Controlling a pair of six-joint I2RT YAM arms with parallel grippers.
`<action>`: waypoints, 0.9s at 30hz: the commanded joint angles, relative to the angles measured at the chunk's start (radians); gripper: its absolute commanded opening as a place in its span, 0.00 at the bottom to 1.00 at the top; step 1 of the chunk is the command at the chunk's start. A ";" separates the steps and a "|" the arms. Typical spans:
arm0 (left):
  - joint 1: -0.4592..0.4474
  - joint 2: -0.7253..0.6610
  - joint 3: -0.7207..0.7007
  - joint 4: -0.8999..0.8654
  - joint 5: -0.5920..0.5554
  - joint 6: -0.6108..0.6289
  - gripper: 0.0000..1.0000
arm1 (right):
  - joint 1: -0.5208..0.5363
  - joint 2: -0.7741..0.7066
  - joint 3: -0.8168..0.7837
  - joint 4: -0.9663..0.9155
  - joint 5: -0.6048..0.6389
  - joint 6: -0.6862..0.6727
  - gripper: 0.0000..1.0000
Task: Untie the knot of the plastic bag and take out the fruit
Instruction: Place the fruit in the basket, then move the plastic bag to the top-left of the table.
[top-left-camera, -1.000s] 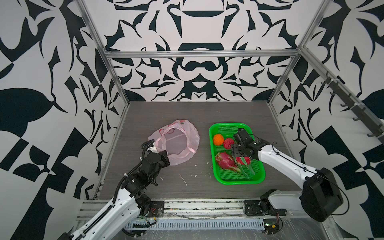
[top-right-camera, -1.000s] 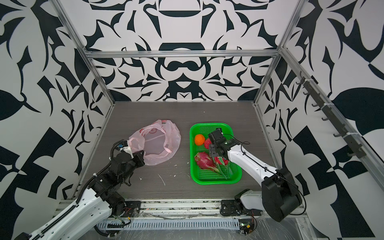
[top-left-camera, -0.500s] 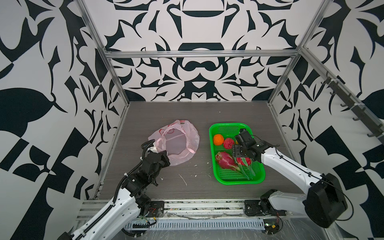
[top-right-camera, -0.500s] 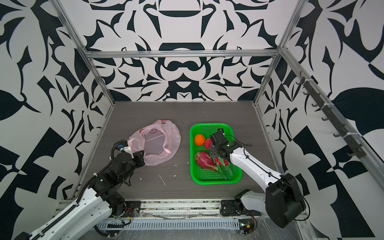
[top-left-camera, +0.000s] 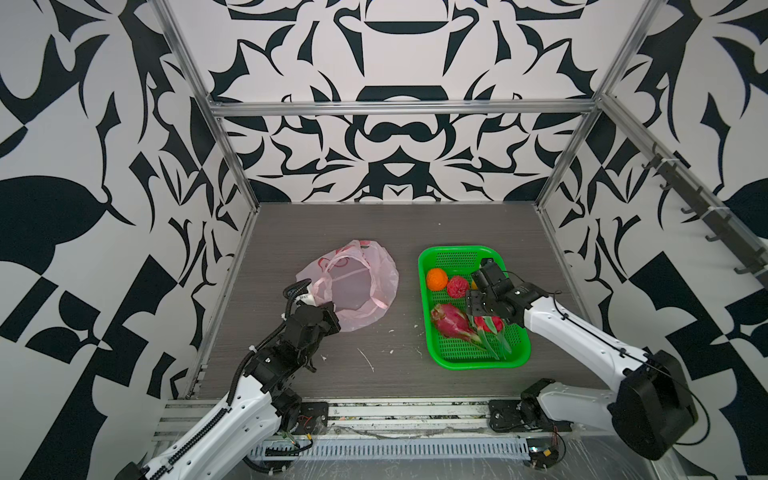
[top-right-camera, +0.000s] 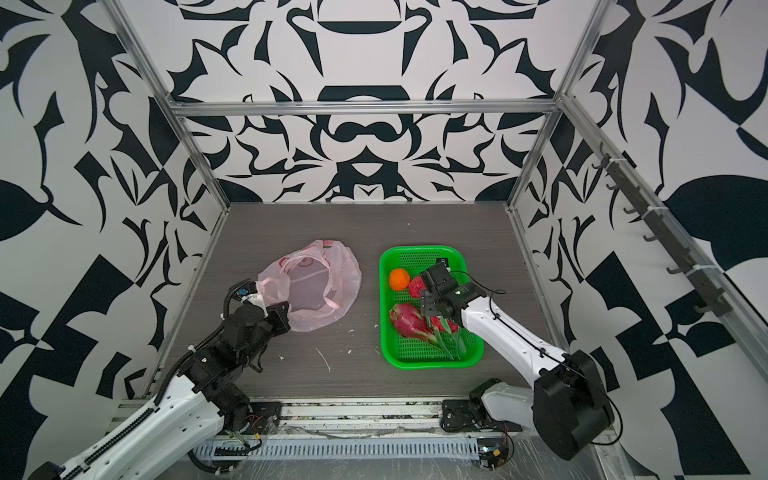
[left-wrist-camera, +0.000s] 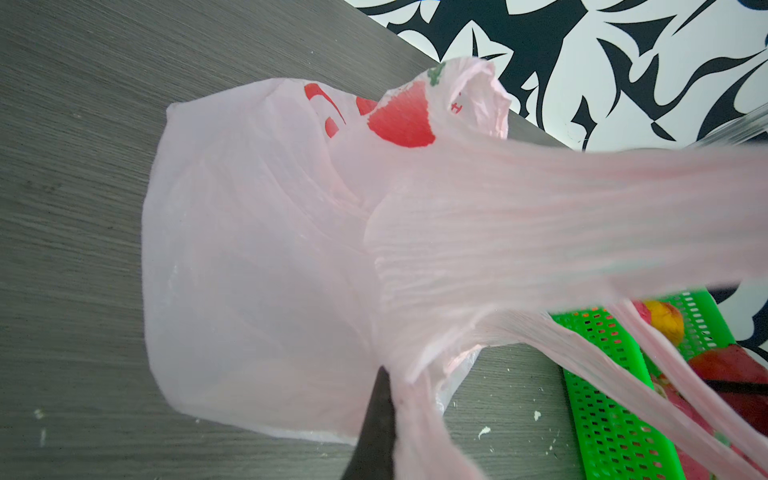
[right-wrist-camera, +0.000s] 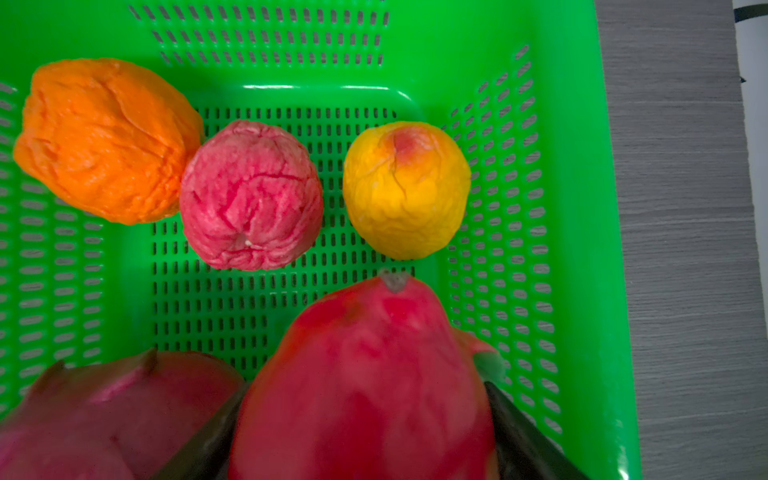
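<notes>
1. Looking down in both top views, we see the plastic bag (top-left-camera: 357, 286) (top-right-camera: 316, 291) lying slack on the grey table (top-left-camera: 374, 224). Its mouth gapes upward, and it sits near the green basket (top-left-camera: 453, 250) without touching it.
2. We find the left gripper (top-left-camera: 328, 309) at the bag's edge nearest the robot, its fingers pressed together on a fold of the pink film. In the left wrist view the film stretches taut away from that pinch.
3. We see the bag's loop handles (left-wrist-camera: 665, 395) trailing loose as separate strands.
4. We count five fruits in the basket. The orange (right-wrist-camera: 108, 141) touches the bumpy red ball (right-wrist-camera: 251, 195), and the yellow-orange fruit (right-wrist-camera: 407, 189) sits just beside that.
5. We see the right gripper (right-wrist-camera: 365, 436) reaching into the basket. Its fingers (right-wrist-camera: 523, 432) are spread wide and lie against both flanks of the gripped dragon fruit (right-wrist-camera: 365, 374). The other dragon fruit (right-wrist-camera: 104, 407) lies right alongside.
</notes>
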 joint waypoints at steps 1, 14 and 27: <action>-0.002 -0.012 -0.014 0.004 -0.008 -0.004 0.00 | -0.001 -0.036 -0.004 0.014 0.035 0.011 0.79; -0.003 -0.011 -0.018 0.008 -0.007 -0.005 0.00 | 0.000 -0.027 -0.013 0.012 0.016 0.036 0.98; -0.002 0.136 -0.032 0.196 0.007 0.005 0.00 | -0.001 -0.097 0.061 -0.011 0.003 0.010 0.99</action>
